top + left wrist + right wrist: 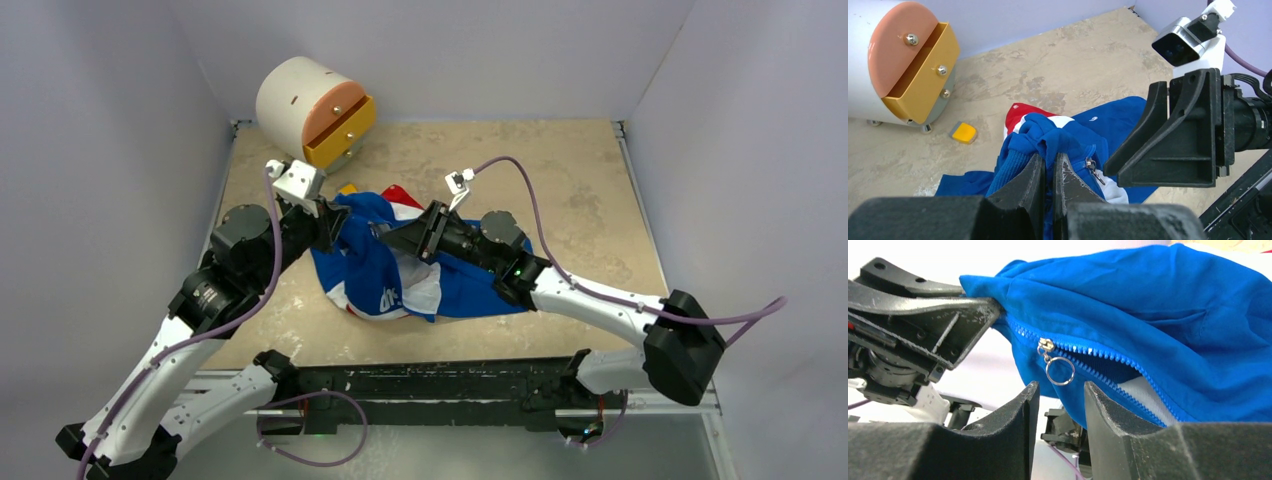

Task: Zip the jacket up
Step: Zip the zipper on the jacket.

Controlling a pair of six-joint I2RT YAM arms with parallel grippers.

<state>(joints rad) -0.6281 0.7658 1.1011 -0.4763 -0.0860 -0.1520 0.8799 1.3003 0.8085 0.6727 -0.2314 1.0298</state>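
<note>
The royal-blue jacket (400, 265) with white and red panels lies crumpled mid-table. My left gripper (335, 225) is shut on a fold of its blue fabric (1058, 137) beside the zipper and holds it lifted. The silver zipper slider (1046, 346) with its ring pull (1060, 371) hangs just right of the left fingers (1068, 175); it also shows in the left wrist view (1091, 165). My right gripper (1060, 387) is open, its tips just below the ring, not touching it. The zipper teeth gape open to the right of the slider.
A white cylinder cabinet (300, 100) with an open yellow drawer (340, 130) stands at the back left. A small yellow block (964, 132) lies on the table in front of it. White walls enclose the table on three sides.
</note>
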